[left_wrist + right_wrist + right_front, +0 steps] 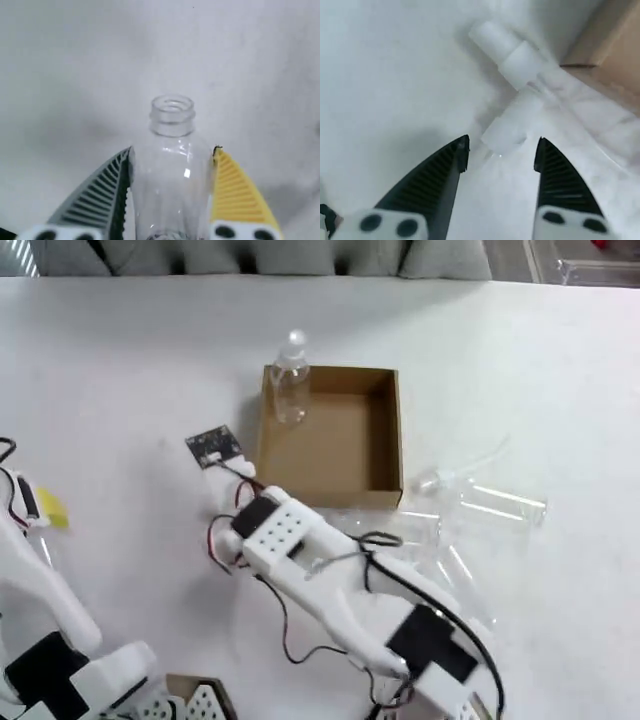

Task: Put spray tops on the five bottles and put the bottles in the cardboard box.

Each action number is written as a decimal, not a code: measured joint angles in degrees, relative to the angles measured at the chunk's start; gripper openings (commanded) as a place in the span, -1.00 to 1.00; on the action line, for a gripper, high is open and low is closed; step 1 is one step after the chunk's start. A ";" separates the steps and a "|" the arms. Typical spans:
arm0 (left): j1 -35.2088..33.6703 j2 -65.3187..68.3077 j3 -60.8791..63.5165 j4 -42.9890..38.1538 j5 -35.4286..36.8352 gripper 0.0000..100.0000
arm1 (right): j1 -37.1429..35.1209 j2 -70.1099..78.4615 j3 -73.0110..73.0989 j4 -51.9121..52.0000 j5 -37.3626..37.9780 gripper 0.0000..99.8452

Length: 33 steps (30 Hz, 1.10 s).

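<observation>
My left gripper (172, 150) is shut on a clear bottle (171, 165) with no top, its open neck pointing away over the white table. In the high view that gripper (40, 515) sits at the far left edge, yellow finger (51, 508) showing. My right gripper (502, 145) stands open just above a white spray top (512, 107) lying on the table beside a corner of the cardboard box (615, 45). The right arm (290, 540) stretches toward the box's (330, 490) near left corner. One bottle with a spray top (290, 380) stands in the box's far left corner.
Several clear bottles and spray tops (480, 505) lie in a loose heap on the table right of the box. The right arm's wires (225, 540) hang beside it. Open table stretches left of and behind the box.
</observation>
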 measured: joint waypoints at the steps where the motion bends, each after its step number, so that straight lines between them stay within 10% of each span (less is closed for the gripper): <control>1: 0.00 0.00 -0.53 0.00 0.00 -0.96 | 0.00 1.58 -0.70 0.00 0.00 -0.62; 19: -0.18 0.00 -1.49 2.46 0.09 -0.96 | 7.56 9.49 -7.21 2.11 0.09 -0.97; 33: 8.97 -18.37 -8.70 13.89 3.25 -0.96 | 5.01 -19.78 -7.21 31.38 8.00 -0.97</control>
